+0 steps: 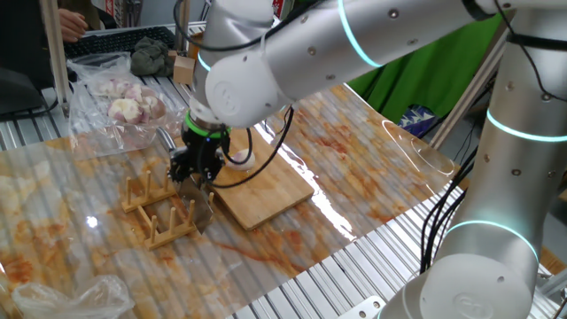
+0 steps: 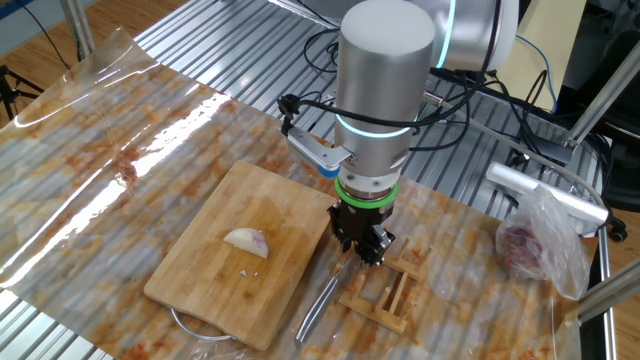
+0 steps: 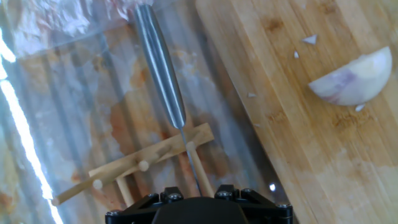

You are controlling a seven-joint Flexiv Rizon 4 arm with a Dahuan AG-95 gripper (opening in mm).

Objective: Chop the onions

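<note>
A cut piece of the onion (image 2: pixel 246 241), whitish with a pink tinge, lies flat side down on the wooden cutting board (image 2: pixel 205 290); it also shows in the hand view (image 3: pixel 351 78). A knife with a steel handle (image 3: pixel 160 62) rests with its blade in the wooden rack (image 3: pixel 149 162), its handle (image 2: pixel 318 305) sloping down toward the board's edge. My gripper (image 2: pixel 364 248) hangs straight over the rack and the blade. Its jaws stand apart on either side of the blade. The fingertips are hidden in the hand view.
A clear plastic bag of pinkish peeled onions (image 1: pixel 124 106) lies at the table's edge beyond the rack (image 1: pixel 159 213). Clear plastic sheeting (image 2: pixel 110 130) covers the stained tabletop. Small onion bits (image 3: pixel 309 40) lie on the board. Cables trail behind the arm.
</note>
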